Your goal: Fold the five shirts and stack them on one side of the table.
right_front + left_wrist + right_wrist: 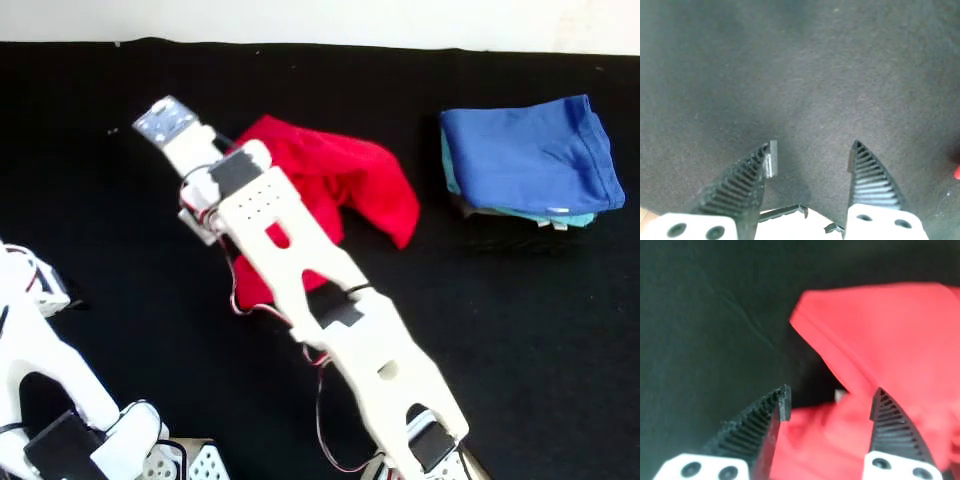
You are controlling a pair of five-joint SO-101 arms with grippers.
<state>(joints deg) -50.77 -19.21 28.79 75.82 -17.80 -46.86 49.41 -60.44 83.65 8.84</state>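
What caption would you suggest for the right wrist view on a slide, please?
Open right gripper poised over a crumpled red fabric shirt on the black cloth-covered table.

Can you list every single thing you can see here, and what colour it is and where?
red shirt: 1, red, crumpled, middle of the table, partly under the right arm
folded stack: 1, right side of the table; blue shirt on top, teal shirt under it, anything lower too dark to count
table cover: 1, black, under everything
right arm: 1, white, stretched over the red shirt
right gripper: 1, black fingers, open, at the red shirt's edge
left arm: 1, white, near-left corner
left gripper: 1, black fingers, open, above bare cover
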